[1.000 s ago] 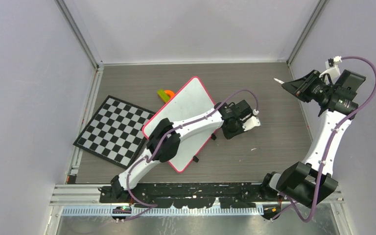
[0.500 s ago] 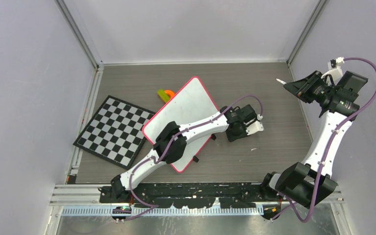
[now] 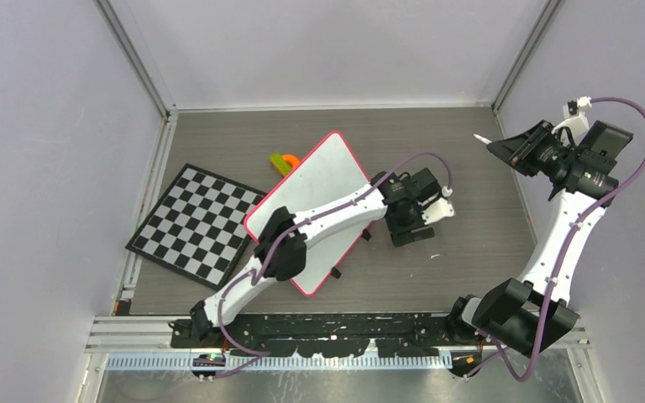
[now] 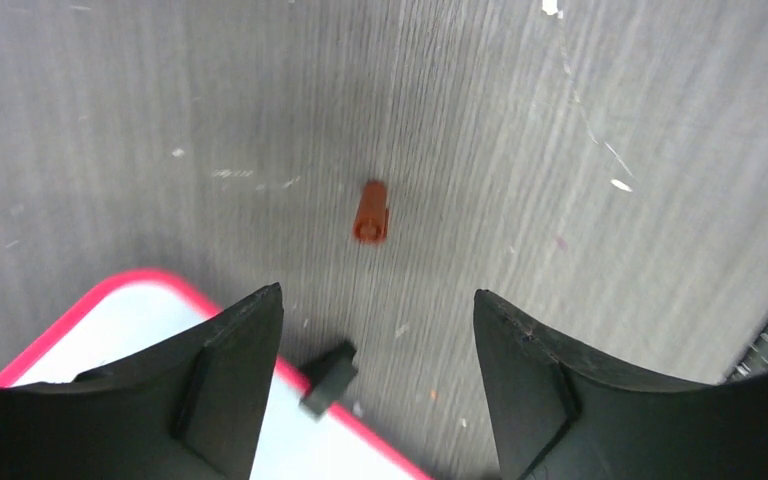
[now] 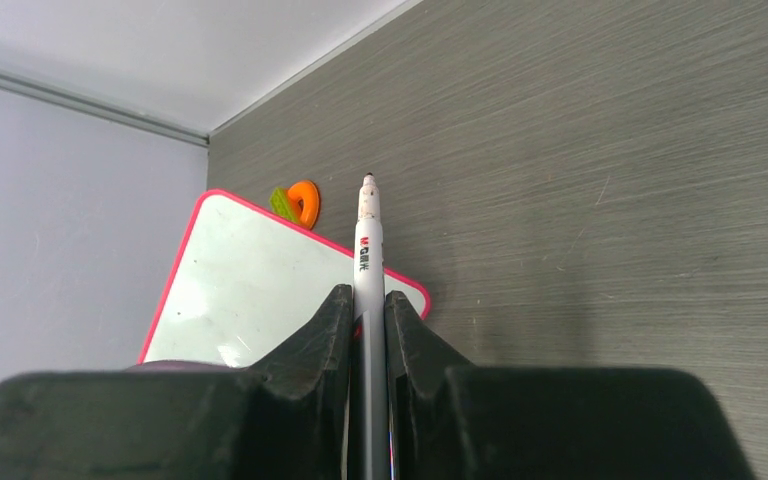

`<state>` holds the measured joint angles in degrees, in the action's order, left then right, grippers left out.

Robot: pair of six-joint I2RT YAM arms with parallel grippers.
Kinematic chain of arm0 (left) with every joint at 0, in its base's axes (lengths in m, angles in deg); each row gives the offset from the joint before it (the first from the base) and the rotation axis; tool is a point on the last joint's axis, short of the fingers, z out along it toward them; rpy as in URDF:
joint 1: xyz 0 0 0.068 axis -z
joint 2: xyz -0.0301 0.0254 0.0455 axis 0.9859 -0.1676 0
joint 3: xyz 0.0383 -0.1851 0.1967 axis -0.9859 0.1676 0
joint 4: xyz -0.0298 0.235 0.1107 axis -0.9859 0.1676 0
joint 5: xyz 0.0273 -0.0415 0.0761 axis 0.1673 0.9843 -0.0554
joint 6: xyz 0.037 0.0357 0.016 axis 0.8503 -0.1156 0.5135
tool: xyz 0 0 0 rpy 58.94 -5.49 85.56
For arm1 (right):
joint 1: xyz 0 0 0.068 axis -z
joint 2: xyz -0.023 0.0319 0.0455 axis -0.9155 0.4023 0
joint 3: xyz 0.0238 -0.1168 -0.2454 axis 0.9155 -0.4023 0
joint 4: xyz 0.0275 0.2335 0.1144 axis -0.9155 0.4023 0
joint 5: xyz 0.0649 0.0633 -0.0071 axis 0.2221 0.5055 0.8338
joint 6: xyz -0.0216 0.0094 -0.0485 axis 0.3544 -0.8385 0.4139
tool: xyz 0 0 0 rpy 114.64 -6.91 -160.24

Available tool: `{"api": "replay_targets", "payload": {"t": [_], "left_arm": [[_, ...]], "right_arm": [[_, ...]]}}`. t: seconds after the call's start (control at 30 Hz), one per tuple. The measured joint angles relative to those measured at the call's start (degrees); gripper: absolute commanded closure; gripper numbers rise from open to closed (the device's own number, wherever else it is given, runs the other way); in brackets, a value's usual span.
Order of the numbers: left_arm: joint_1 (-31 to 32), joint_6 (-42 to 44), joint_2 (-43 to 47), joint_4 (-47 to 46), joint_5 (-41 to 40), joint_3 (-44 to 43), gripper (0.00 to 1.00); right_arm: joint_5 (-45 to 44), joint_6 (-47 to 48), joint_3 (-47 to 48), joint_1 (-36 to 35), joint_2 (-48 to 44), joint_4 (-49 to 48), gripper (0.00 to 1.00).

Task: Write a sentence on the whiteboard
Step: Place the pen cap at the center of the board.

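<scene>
Just one bit of print to call here: a short run of red lettering along the white barrel of the marker [image 5: 365, 235], pinched in the right hand [image 5: 367, 298], too small and blurred to read.

Clamped in the right gripper [image 5: 368, 298] was one white marker [image 5: 366, 240], dark tip pointing away. Beyond it, on the grey table [image 5: 610, 200], lay the whiteboard [image 5: 250, 290], pink-rimmed. An orange ring [image 5: 303, 203] and a green piece [image 5: 282, 203] sat just beside its far edge.
</scene>
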<state>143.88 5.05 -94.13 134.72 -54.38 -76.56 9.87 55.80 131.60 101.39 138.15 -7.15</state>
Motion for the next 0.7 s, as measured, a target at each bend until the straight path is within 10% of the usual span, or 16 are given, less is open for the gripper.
{"api": "replay_targets", "payload": {"t": [0.37,0.7], "left_arm": [[-8.1,-2.7,25.6,1.7,3.4,2.3,0.00],[-37.9,-8.2,44.8,0.2,16.4,19.0,0.06]], "right_arm": [[0.4,3.4,5.9,-2.0,5.2,3.0,1.00],[0.9,11.3,6.9,-17.3,6.1,8.7,1.00]]}}
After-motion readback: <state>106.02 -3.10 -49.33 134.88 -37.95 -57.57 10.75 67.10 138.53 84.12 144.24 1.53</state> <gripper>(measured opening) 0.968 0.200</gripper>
